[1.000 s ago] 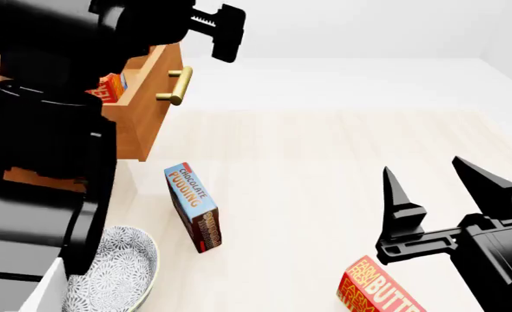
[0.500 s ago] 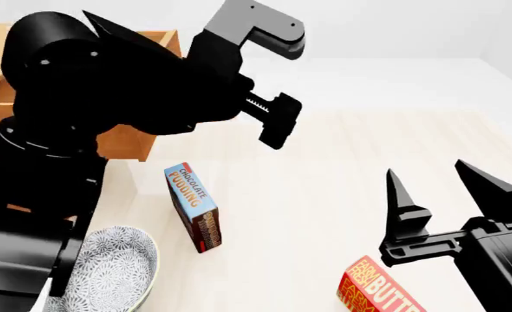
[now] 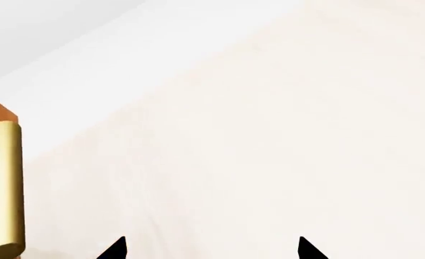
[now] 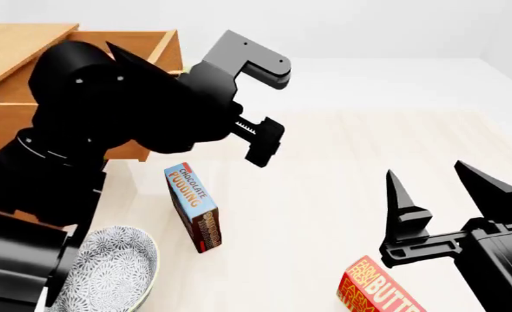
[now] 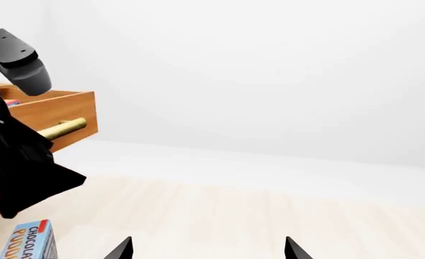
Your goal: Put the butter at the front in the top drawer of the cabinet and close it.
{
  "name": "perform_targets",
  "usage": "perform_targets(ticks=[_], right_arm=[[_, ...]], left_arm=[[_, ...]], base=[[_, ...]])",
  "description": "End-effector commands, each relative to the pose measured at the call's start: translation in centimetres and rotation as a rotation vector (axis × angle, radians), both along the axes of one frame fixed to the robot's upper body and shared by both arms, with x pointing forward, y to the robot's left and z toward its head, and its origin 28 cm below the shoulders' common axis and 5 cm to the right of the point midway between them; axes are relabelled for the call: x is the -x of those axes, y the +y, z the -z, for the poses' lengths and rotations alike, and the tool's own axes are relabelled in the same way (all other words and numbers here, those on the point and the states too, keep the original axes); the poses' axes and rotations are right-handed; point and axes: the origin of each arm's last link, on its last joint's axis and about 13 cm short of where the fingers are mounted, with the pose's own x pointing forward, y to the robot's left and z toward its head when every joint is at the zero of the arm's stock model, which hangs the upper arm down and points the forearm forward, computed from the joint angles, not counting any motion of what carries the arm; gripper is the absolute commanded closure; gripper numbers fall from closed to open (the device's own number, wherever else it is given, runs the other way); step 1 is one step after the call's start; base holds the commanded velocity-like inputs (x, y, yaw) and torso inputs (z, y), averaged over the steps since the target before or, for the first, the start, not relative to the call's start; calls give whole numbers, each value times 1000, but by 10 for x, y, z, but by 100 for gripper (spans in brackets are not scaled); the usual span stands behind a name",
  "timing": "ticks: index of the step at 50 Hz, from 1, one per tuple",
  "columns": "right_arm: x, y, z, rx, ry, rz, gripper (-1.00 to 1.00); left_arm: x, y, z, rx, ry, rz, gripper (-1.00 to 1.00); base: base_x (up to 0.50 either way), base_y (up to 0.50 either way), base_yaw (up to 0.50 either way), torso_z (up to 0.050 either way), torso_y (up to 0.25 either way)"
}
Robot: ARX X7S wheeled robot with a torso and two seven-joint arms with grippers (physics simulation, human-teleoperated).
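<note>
Your cabinet [image 4: 17, 45] stands at the far left of the bench [image 4: 343, 162], and its top drawer [image 4: 165, 45] is pulled out toward the right. That is why your left arm sits in front of it: my reading is that the drawer now wants pushing shut. The brass handle [image 3: 2, 189] appears just beside the left wrist camera, and in the right wrist view a sliver of red shows above the drawer's rim, possibly a box already inside; I cannot read it.

Your left pincer [image 4: 260, 140] hangs over the bench just right of the drawer front. Its 2 tips [image 3: 119, 249] stand well apart in the wrist view with nothing between them, so it is released and empty.

Your right pincer [image 4: 442, 188] hovers at the near right, prongs spread wide and holding nothing, directly above and slightly beyond a butter [image 4: 377, 289] box. That box lies flat at the near edge of the head view, partly cut off. Its long axis runs diagonally, from far left toward the near right, with the lettered red face up.

The bowl [image 4: 108, 273] rests at the near left. The chocolate pudding box [image 4: 193, 207] stands on edge between the bowl and the drawer, clear of both arms.
</note>
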Motion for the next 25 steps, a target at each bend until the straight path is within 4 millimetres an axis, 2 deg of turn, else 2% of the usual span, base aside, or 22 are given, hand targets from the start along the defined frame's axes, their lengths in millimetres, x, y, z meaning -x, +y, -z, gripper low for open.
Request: perform_targets(ticks=[1,25], right_arm=[[0,0,0,-1,1,-2,-100],[0,-1,0,-4,0,-6,-100]], left_arm=[[-5,8,7,-37,-1,-94,-100],[-19,29,20,-87,-18,-313,-100]], base=[[0,0,0,0,0],[0,0,0,0,0]])
